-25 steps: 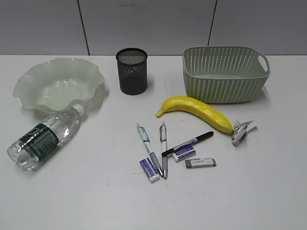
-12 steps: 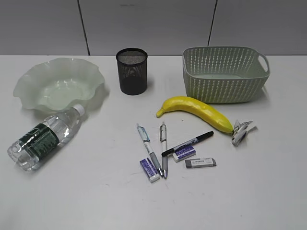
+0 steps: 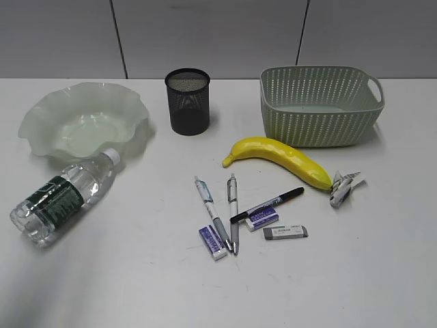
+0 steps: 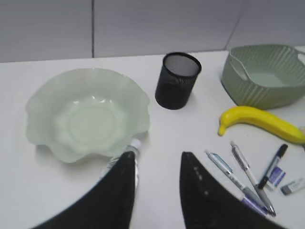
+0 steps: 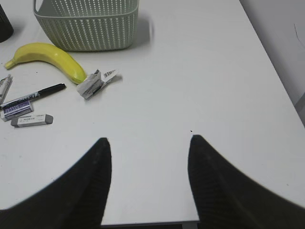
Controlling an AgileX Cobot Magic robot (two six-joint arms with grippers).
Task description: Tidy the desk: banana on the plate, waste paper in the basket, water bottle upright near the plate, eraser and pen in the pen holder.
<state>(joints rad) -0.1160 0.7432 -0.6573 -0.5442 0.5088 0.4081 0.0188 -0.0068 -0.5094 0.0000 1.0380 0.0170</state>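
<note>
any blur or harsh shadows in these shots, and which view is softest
Exterior view: sharp, even light, only faint shadows beside the pen holder and basket. Left wrist view: softest overall, with hazy edges on the plate; the near fingers are dark and blurred. Right wrist view: the banana is fairly crisp, the close fingers unfocused.

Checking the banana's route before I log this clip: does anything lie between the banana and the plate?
Partly. The pen holder stands just behind the straight line from the banana to the plate, and the lying water bottle sits just in front of the plate's near rim. The desk between them is otherwise bare.
</note>
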